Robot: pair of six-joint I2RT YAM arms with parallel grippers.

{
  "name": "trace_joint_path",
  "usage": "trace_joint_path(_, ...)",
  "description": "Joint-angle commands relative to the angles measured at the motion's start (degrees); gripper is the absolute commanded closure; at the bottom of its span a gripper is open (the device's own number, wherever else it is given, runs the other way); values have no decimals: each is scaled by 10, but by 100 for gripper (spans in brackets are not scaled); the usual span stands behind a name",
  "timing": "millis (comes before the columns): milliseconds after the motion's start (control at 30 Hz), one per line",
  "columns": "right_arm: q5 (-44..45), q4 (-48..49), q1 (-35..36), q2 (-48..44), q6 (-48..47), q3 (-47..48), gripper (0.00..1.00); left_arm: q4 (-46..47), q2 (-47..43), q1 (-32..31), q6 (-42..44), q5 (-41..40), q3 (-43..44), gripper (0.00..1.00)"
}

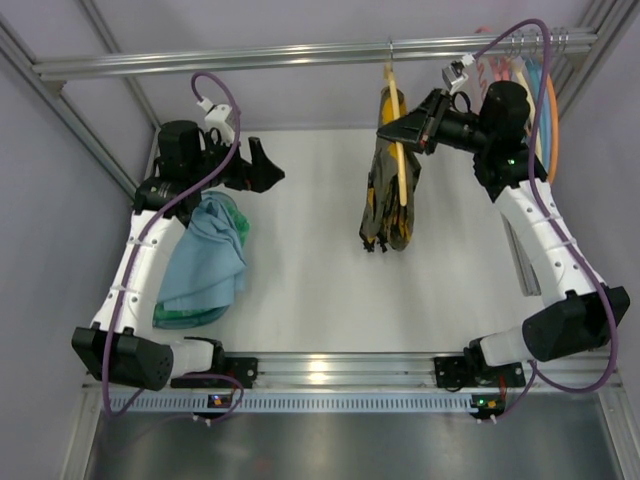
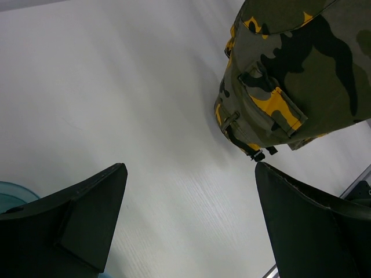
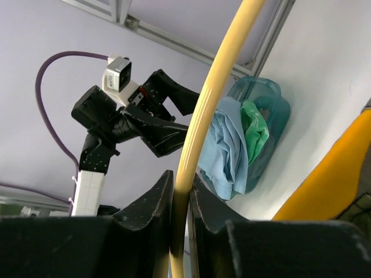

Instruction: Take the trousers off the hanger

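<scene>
Hanger (image 3: 204, 110) in grip of right hand (image 3: 181, 188)

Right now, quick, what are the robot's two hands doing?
Left gripper: open, holding nothing.
Right gripper: shut on the hanger.

I see the trousers (image 2: 290, 75) in olive green, brown and black camouflage blotches, with bright yellow-orange patches. The hanger (image 3: 202, 116) is pale yellow, and the heap of clothes (image 1: 205, 255) is light blue with a bit of green. The left arm (image 1: 140, 260) and the right arm (image 1: 545, 235) are white with black parts, over a white table (image 1: 300, 290).
</scene>
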Motion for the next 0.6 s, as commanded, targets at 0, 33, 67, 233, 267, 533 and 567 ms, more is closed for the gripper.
trace_joint_path(0, 10, 36, 1, -14, -7, 63, 100, 29, 3, -1, -7, 15, 30, 2)
trace_joint_path(33, 12, 33, 1, -12, -7, 76, 100, 29, 4, -1, -8, 17, 31, 2)
trace_joint_path(67, 13, 34, 1, -11, -5, 82, 100, 29, 4, -1, -9, 19, 31, 2)
trace_joint_path(233, 20, 33, 2, 1, 6, 135, 100, 36, 4, -1, -11, 20, 31, 2)
trace_joint_path(267, 23, 29, 2, 5, 8, 144, 100, 38, 4, -1, -13, 20, 31, 2)
trace_joint_path(533, 37, -1, 1, 8, 45, 183, 100, 38, 5, -1, -23, 22, 31, 2)
trace_joint_path(567, 39, -2, 1, 7, 50, 185, 100, 38, 5, -1, -23, 24, 31, 2)
